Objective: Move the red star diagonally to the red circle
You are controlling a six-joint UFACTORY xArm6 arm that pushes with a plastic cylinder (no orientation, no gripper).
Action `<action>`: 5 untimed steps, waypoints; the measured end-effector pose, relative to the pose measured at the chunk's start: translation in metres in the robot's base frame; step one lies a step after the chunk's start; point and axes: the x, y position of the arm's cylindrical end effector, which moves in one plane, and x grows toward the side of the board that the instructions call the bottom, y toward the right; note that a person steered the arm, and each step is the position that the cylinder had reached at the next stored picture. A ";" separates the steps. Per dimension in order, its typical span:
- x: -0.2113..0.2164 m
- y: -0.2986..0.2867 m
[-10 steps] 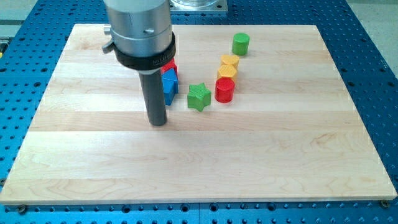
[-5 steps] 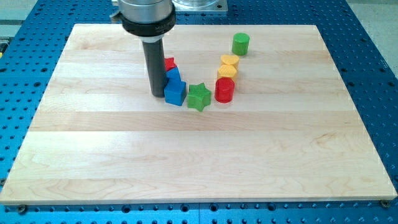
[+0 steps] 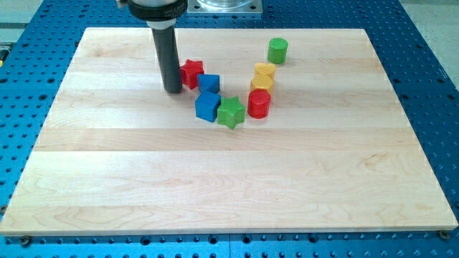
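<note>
The red star [image 3: 191,73] lies on the wooden board [image 3: 107,172], up and left of the block cluster. My tip [image 3: 172,90] stands just to the view's left of it, close to or touching its left side. The red circle [image 3: 259,104], a short cylinder, stands to the right and a little lower. Between them lie a blue block [image 3: 209,83], a second blue block [image 3: 207,106] and a green star [image 3: 231,112].
Two yellow blocks [image 3: 263,77] are stacked in line just above the red circle. A green cylinder [image 3: 277,50] stands further up right. A blue perforated table [image 3: 430,86] surrounds the board.
My tip has moved up the view from below the blue blocks to the red star's left side. The red star and both blue blocks now show uncovered.
</note>
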 end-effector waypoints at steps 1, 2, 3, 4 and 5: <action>-0.023 0.011; -0.031 0.043; -0.054 0.062; -0.099 0.095; -0.091 0.141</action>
